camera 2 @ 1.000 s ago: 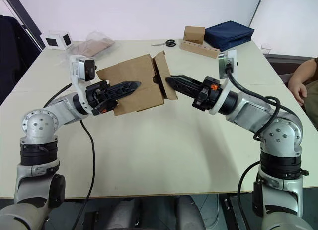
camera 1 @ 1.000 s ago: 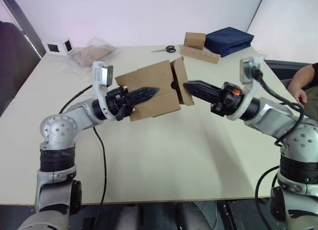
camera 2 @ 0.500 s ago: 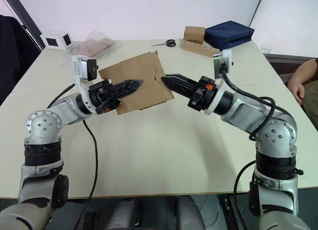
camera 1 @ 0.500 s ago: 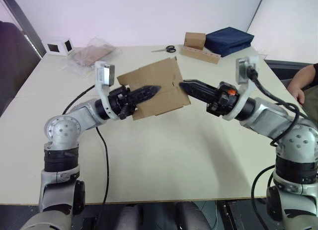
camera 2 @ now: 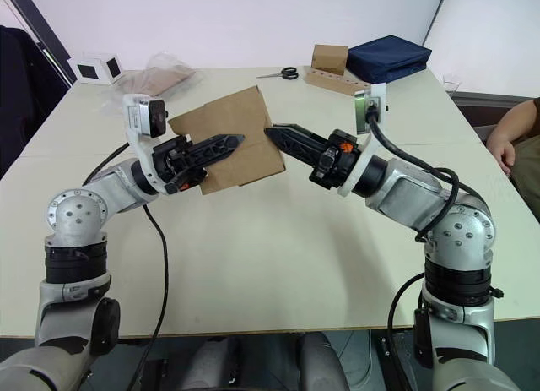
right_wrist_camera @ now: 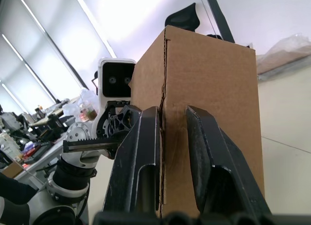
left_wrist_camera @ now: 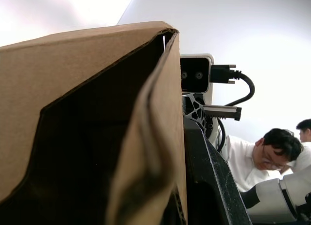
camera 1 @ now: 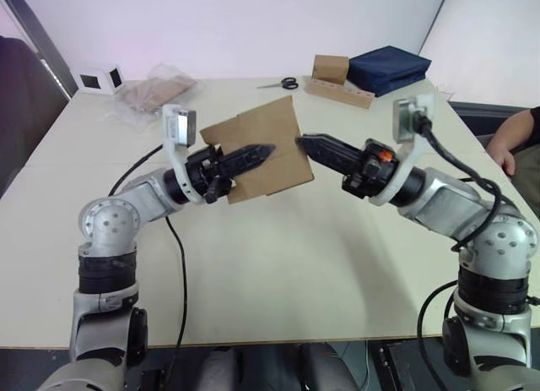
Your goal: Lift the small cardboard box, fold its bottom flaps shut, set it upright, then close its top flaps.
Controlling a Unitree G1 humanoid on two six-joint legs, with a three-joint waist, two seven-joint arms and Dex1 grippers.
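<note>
Pale tabletop (camera 1: 278,264) below, and all the action is up in the air above it. Left gripper (camera 1: 253,152) reaches along the near face of the small cardboard box (camera 1: 261,146), apparently clamped on its wall, though the fingers' gap can't be told for sure. Right gripper (camera 2: 274,134) pokes in from the opposite end, fingers slightly parted and pressing a folded flap (right_wrist_camera: 209,118) flat against the box. Box hangs tilted between both arms, long axis running gripper to gripper. Behind sit scissors (camera 1: 281,84), a cube-like box (camera 1: 330,68), a plastic bag (camera 1: 152,93).
</note>
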